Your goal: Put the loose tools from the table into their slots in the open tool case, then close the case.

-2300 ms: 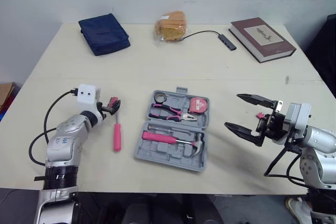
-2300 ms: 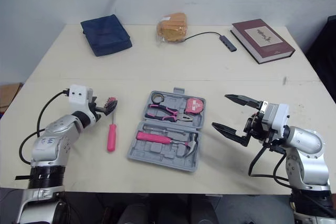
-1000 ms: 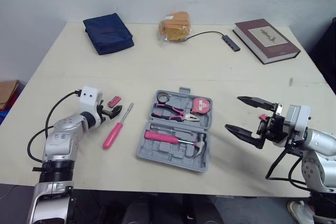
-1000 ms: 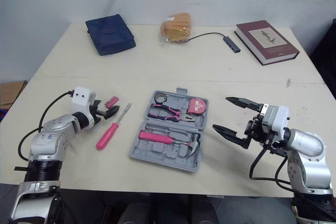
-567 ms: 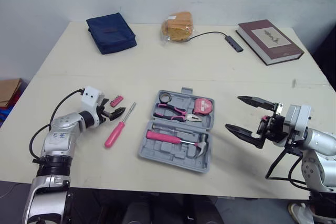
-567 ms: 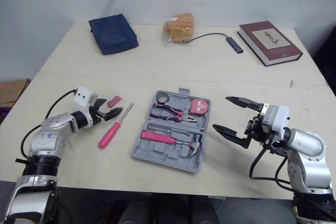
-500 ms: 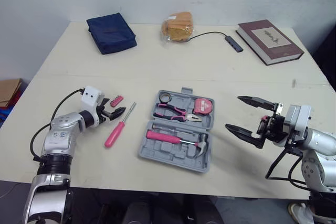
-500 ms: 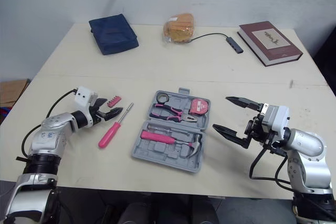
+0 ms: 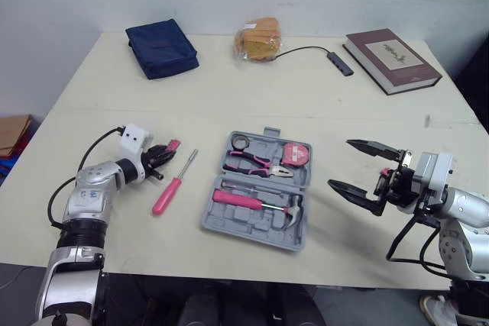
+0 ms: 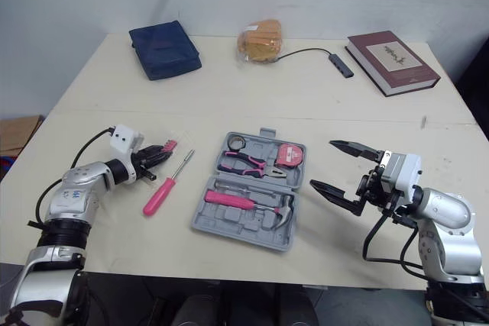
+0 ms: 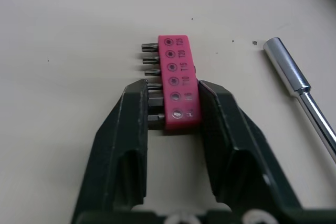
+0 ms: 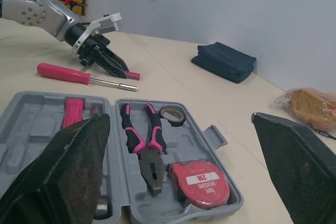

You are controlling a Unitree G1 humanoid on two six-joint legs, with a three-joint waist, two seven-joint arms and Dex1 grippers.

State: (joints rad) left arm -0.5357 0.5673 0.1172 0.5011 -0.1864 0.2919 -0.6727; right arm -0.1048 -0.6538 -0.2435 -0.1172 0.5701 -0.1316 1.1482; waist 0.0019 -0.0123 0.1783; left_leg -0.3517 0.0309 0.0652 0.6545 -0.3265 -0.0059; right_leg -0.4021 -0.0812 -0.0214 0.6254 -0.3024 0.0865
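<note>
The left pincer (image 9: 160, 156) is now closing on the pink bit holder (image 9: 173, 144), around which it was spread before.

From the head views, the holder is seen well left of the open tool case (image 9: 223, 223), and the pink screwdriver (image 9: 165, 195) lies loose between them. Bare desk (image 9: 306, 104) is left from the case out to the screwdriver. The right pincer (image 9: 340, 163) is held wide apart right of the case, clear of it. A navy pouch (image 9: 161, 48), bagged bread (image 9: 258, 38), a cabled hub (image 9: 336, 61) and a book (image 9: 392, 50) are ranged along the far edge, well behind the case.

In the left wrist view, both fingers (image 11: 131, 124) are seen closing on the holder's near end, with the screwdriver shaft close by.

In the right wrist view, pliers (image 12: 149, 145), a tape measure (image 12: 202, 182) and a tape roll (image 12: 170, 114) are seen seated in the case.
</note>
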